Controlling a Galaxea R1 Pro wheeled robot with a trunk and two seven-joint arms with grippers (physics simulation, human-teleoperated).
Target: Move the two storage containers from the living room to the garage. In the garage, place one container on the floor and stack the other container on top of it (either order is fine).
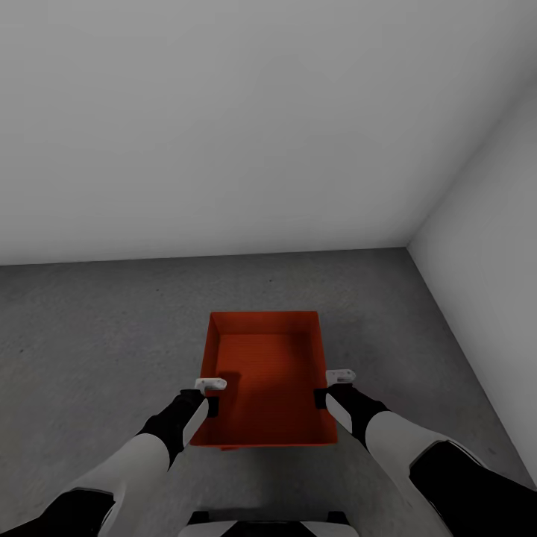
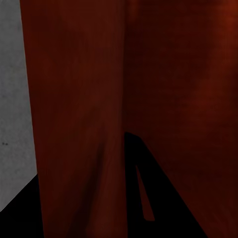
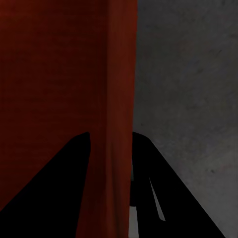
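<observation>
One red-orange storage container (image 1: 265,373), lidless and empty, sits between my two arms over the dark grey garage floor (image 1: 97,335). My left gripper (image 1: 210,388) is shut on its left wall, which runs between the dark fingers (image 2: 153,188) in the left wrist view. My right gripper (image 1: 337,380) is shut on the right wall (image 3: 111,124), with one finger (image 3: 49,188) inside the box and the other outside. I cannot tell whether the container rests on the floor or hangs just above it.
A plain white wall (image 1: 224,112) stands ahead and another white wall (image 1: 492,224) closes the right side; they meet in a corner at the far right. Bare grey floor stretches left of the container and ahead of it.
</observation>
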